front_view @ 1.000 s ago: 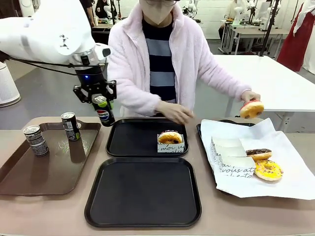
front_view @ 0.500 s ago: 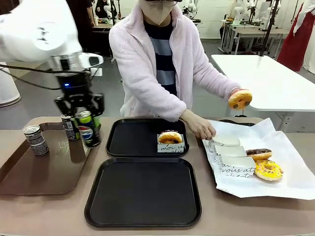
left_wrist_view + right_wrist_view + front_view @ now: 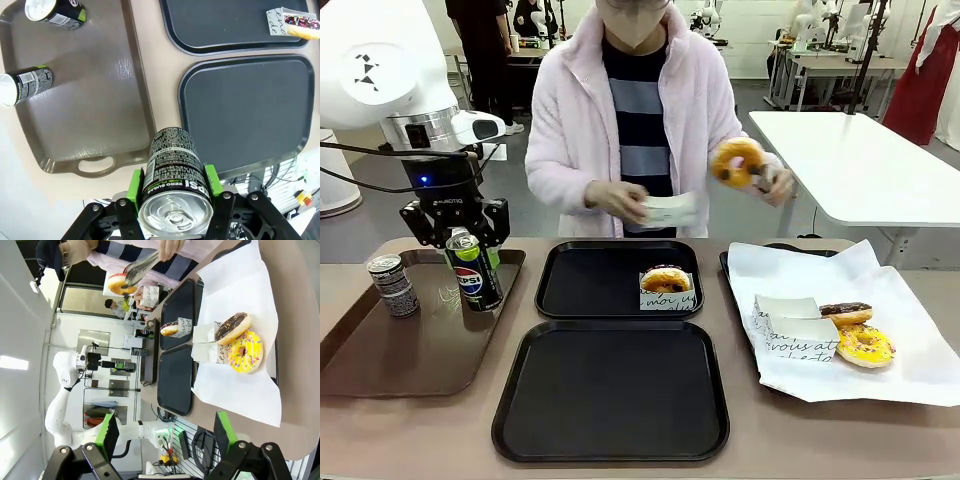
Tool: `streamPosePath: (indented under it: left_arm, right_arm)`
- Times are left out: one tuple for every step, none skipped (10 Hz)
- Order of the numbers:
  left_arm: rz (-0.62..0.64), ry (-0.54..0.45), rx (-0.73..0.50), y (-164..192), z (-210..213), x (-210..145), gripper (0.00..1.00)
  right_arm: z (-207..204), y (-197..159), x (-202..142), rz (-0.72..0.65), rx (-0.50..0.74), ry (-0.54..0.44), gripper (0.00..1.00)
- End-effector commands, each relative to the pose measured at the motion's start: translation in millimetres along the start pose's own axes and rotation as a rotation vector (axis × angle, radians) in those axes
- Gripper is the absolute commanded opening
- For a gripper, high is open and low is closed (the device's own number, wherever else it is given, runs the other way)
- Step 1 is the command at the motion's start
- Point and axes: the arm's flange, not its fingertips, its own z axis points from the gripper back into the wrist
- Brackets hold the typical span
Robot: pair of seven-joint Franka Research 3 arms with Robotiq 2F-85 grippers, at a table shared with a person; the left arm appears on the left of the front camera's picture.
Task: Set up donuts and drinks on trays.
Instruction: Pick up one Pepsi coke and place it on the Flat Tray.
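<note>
Gripping the Pepsi can [image 3: 472, 278], the left claw [image 3: 472, 243] must next swing right onto the far black tray [image 3: 588, 283]; the right claw [image 3: 166, 435] is wide, empty.

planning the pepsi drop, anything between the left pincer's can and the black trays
Nothing visible. The left pincer holds the Pepsi can by the right rim of the brown tray, beside both black trays. The sleeved donut sits at the right of the far tray.

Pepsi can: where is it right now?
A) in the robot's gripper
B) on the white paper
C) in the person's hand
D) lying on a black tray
A: the left gripper has its green pads clamped on either side of the Pepsi can.
</note>
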Motion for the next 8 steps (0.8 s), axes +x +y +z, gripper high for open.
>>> streamPosePath:
  left_arm:
    - [-0.005, -0.003, -0.002, -2.0, 3.1, 1.7, 0.58]
    - [-0.005, -0.003, -0.002, -2.0, 3.1, 1.7, 0.58]
    - [-0.005, -0.003, -0.002, -2.0, 3.1, 1.7, 0.58]
    - [-0.005, -0.003, -0.002, -2.0, 3.1, 1.7, 0.58]
    - [-0.005, -0.003, -0.002, -2.0, 3.1, 1.7, 0.58]
    - [-0.001, 0.002, 0.000, -0.5, -0.8, 0.9, 0.58]
    - [-0.017, -0.010, -0.020, -5.6, -2.9, 11.7, 0.58]
    - [-0.020, -0.026, -0.027, -11.5, -6.6, 24.7, 0.58]
  right_arm:
    - [1.2, -0.8, 0.1, 0.017, 0.016, -0.006, 1.00]
    - [1.2, -0.8, 0.1, 0.017, 0.016, -0.006, 1.00]
    - [1.2, -0.8, 0.1, 0.017, 0.016, -0.006, 1.00]
    - [1.2, -0.8, 0.1, 0.017, 0.016, -0.006, 1.00]
    - [1.2, -0.8, 0.1, 0.017, 0.016, -0.006, 1.00]
    - [1.2, -0.8, 0.1, 0.017, 0.016, -0.006, 1.00]
    - [1.2, -0.8, 0.1, 0.017, 0.016, -0.006, 1.00]
    - [1.2, -0.8, 0.1, 0.017, 0.016, -0.006, 1.00]
